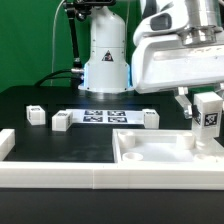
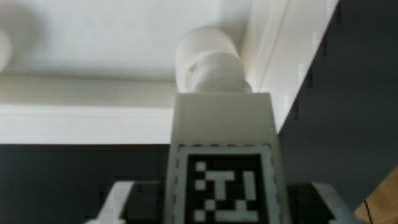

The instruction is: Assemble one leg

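My gripper (image 1: pixel 205 118) is shut on a leg (image 1: pixel 209 112), a stubby white piece with a black-and-white tag, held upright over the right end of the large white panel (image 1: pixel 140 160). In the wrist view the leg (image 2: pixel 222 135) fills the middle between my fingers (image 2: pixel 125 200), its tag toward the camera, its far end at a round white post (image 2: pixel 206 62) on the panel (image 2: pixel 89 110). Three more legs lie on the black table: one at the exterior view's left (image 1: pixel 35 115), one beside it (image 1: pixel 61 122), one at the right end of the marker board.
The marker board (image 1: pixel 104 116) lies flat at the back, in front of the arm's white base (image 1: pixel 105 60). A white raised rail (image 1: pixel 40 172) runs along the table's front edge, with an end piece at the exterior view's left (image 1: pixel 5 145).
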Controlling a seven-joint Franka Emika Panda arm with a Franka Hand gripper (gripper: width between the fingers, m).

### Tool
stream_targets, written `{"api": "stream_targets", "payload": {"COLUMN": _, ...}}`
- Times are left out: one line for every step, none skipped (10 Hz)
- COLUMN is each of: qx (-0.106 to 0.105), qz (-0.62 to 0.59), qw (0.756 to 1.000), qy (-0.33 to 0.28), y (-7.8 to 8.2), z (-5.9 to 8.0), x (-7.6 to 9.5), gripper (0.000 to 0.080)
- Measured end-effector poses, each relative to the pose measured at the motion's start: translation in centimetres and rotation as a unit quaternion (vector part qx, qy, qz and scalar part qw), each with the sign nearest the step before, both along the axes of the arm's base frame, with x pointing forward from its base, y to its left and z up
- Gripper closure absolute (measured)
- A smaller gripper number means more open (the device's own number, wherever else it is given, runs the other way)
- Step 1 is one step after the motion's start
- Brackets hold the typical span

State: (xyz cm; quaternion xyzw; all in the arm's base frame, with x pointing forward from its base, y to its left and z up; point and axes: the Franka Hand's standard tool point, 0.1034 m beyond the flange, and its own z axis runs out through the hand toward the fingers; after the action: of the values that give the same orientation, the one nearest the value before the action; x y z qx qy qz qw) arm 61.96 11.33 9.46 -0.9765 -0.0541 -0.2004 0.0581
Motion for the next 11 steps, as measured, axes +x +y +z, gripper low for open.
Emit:
{"api": "stream_targets", "payload": {"qx": 0.001, "qz": -0.001, "qw": 1.000, "qy": -0.002, "y": 0.1, "z": 0.0, "x": 0.4, "gripper": 0.0508}}
{"api": "stream_targets", "payload": {"qx": 0.001, "qz": -0.002, "qw": 1.000, "qy": -0.002, "y": -0.1, "z": -0.2, "x": 0.4, "gripper": 0.0508}}
{"api": "stream_targets", "payload": {"qx": 0.000, "qz": -0.002, "qw": 1.000, "qy": 0.000, "y": -0.2, "z": -0.9, "x": 0.3, "gripper": 0.0508}}
{"api": "stream_targets", "payload": {"qx": 0.000, "qz": -0.003, "qw": 1.000, "qy": -0.007, "y": -0.1, "z": -1.2, "x": 0.4, "gripper": 0.0508}}
{"api": "stream_targets", "payload": {"qx": 0.000, "qz": -0.004, "qw": 1.000, "qy": -0.012, "y": -0.1, "z": -1.7, "x": 0.3, "gripper": 0.0508}}
{"api": "stream_targets", "payload": {"qx": 0.000, "qz": -0.005, "qw": 1.000, "qy": -0.016, "y": 0.1, "z": -2.1, "x": 0.1, "gripper": 0.0508}}
{"api": "stream_targets", "payload": {"qx": 0.000, "qz": -0.006, "qw": 1.000, "qy": -0.022, "y": 0.3, "z": -2.4, "x": -0.1, "gripper": 0.0508}}
{"api": "stream_targets", "payload": {"qx": 0.001, "qz": -0.013, "qw": 0.999, "qy": -0.031, "y": 0.4, "z": -2.7, "x": -0.4, "gripper": 0.0508}}
{"api": "stream_targets", "payload": {"qx": -0.002, "qz": -0.013, "qw": 0.999, "qy": -0.040, "y": 0.5, "z": -2.8, "x": -0.6, "gripper": 0.0508}}
{"api": "stream_targets", "payload": {"qx": -0.002, "qz": -0.015, "qw": 0.999, "qy": -0.052, "y": 0.5, "z": -2.9, "x": -0.8, "gripper": 0.0508}}
{"api": "stream_targets", "payload": {"qx": -0.003, "qz": -0.017, "qw": 0.998, "qy": -0.062, "y": 0.5, "z": -3.0, "x": -1.1, "gripper": 0.0508}}
